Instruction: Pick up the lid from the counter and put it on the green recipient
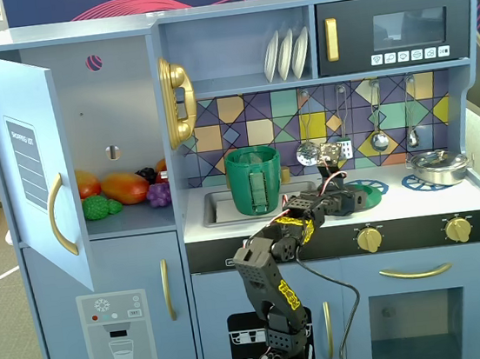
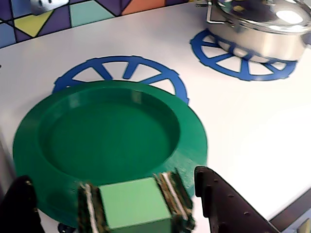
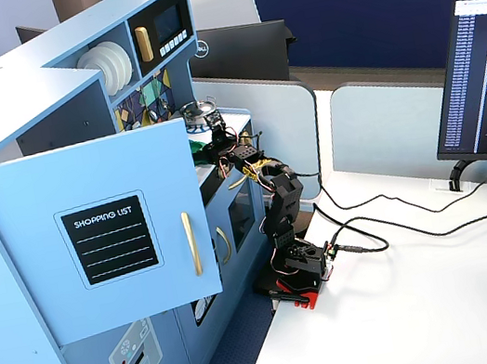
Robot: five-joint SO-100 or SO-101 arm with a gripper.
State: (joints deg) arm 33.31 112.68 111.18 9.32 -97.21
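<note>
The lid (image 2: 107,131) is a flat green disc lying on a blue spoked burner ring (image 2: 121,68) on the white counter. Its square light-green knob (image 2: 135,204) sits at the bottom of the wrist view. My gripper (image 2: 112,175) is open and low over the lid, with one black finger (image 2: 19,204) left of the knob and the other (image 2: 226,204) close on its right. In a fixed view the gripper (image 1: 353,197) is at the lid (image 1: 369,191). The green recipient (image 1: 255,179) stands upright in the sink, to the left of the gripper.
A shiny steel pan (image 1: 438,166) sits on the right burner ring and also shows in the wrist view (image 2: 262,26). Utensils hang on the tiled back wall (image 1: 338,119). The fridge door (image 1: 33,170) stands open at the left. The arm's base (image 3: 296,267) stands on the desk.
</note>
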